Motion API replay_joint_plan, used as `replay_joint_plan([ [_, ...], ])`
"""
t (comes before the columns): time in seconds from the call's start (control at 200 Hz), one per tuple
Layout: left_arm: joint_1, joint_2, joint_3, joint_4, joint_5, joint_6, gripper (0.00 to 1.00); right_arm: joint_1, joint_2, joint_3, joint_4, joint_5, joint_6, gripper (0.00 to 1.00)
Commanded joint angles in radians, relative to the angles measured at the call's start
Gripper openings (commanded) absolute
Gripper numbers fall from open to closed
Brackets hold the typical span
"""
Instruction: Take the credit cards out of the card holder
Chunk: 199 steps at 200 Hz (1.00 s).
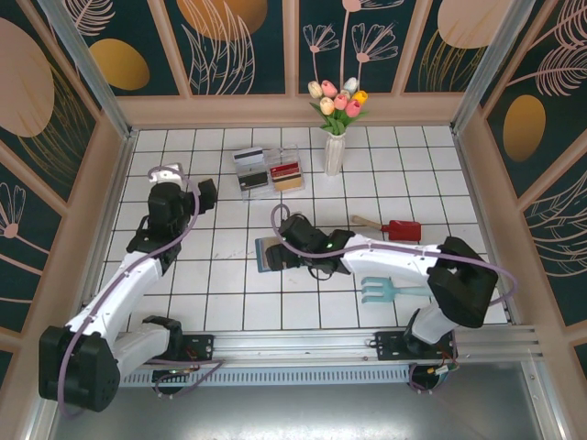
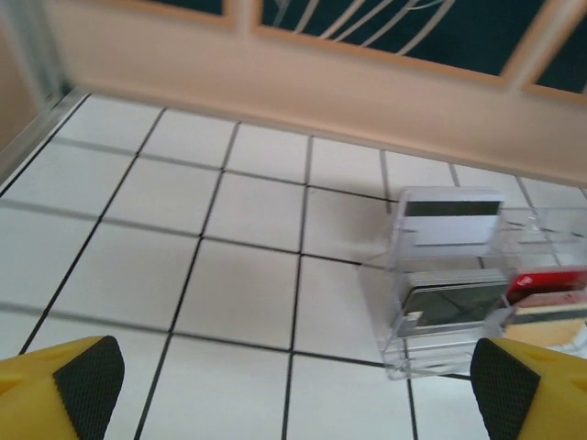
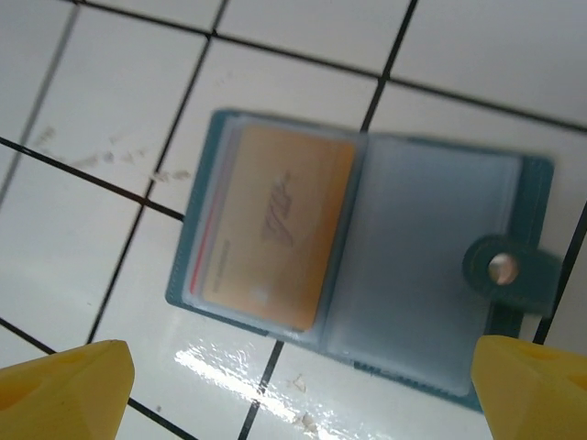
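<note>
Right wrist view: the card holder is being shown out of focus, the print on its tan-gold card being blurred beyond reading. Both yellow jaws are being cut off by the lower edge. From above, the holder's right side is being covered by the right arm. Left wrist view: the clear tray and red card are being cut off at the right edge.
</note>
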Motion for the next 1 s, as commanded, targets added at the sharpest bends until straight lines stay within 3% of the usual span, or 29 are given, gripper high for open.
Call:
replay_joint_plan([
  [0.0,0.005,-0.044,-0.013,-0.141,-0.066,-0.257,0.99,0.037,0.053,0.066,-0.079,0.040,0.142,0.95],
  [0.135,0.005,-0.126,-0.107,-0.146,0.024,-0.408,0.98,0.078,0.110,0.111,-0.114,0.029,0.249,0.95],
  [0.29,0.005,-0.210,-0.221,-0.092,0.150,-0.473,0.99,0.080,0.172,0.187,-0.162,0.045,0.302,0.93],
  [0.42,0.004,-0.244,-0.273,-0.095,0.225,-0.476,0.99,0.076,0.250,0.296,-0.236,0.073,0.288,0.91],
  [0.616,0.004,-0.248,-0.350,-0.024,0.324,-0.444,0.98,0.039,0.352,0.404,-0.308,0.076,0.191,0.81],
  [0.991,0.004,-0.175,-0.337,0.045,0.380,-0.373,0.98,-0.006,0.435,0.453,-0.323,0.028,0.067,0.85],
])
